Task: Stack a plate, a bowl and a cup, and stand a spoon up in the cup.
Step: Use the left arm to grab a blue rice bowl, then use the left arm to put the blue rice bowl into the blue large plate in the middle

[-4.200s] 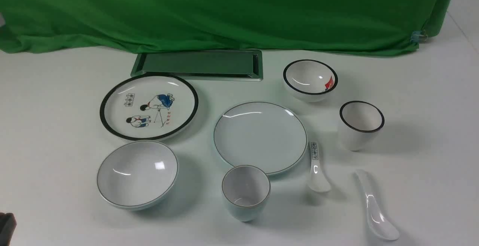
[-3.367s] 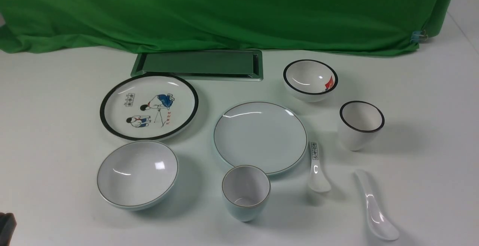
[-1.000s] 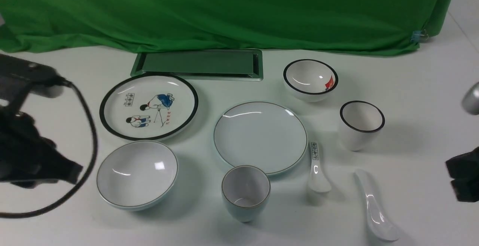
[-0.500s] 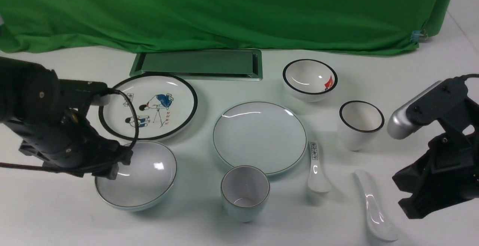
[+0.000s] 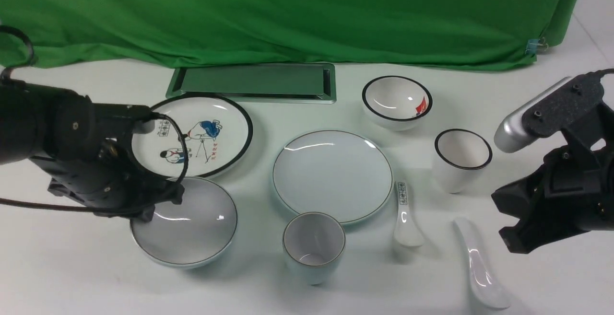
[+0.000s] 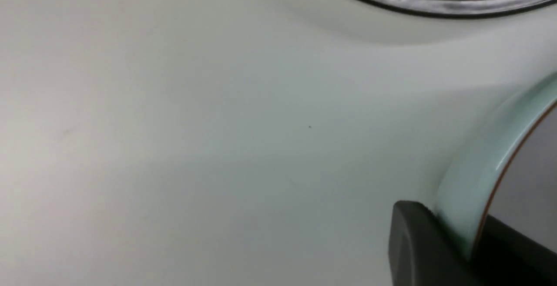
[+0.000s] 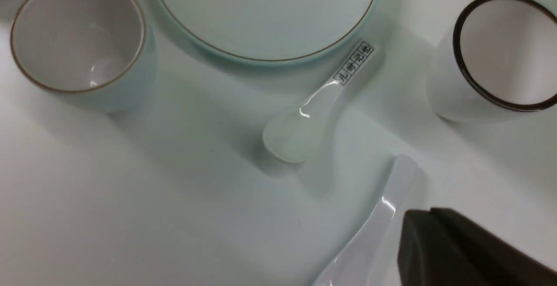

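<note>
White table (image 5: 72, 276): your left claw (image 5: 146, 214) pinches the bowl (image 5: 192, 231) rim on its back-left side, likely to lift it onto the plate (image 5: 332, 175) mid-table; right claw (image 5: 509, 242), closed and empty, hovers beside the spoon (image 5: 479, 269).

The plate (image 5: 332, 176), bowl (image 5: 192, 231) and cup (image 5: 313, 263) are showing pale blue-green with thin dark rim lines — the spoon (image 5: 479, 267) is gleaming plain white. The picture plate (image 5: 231, 127) is wearing a thick black rim.

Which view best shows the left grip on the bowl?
Left wrist view: the left gripper straddles the bowl rim. Front view shows most of the bowl, but the gripper hides the contact. Right wrist view misses it.
</note>
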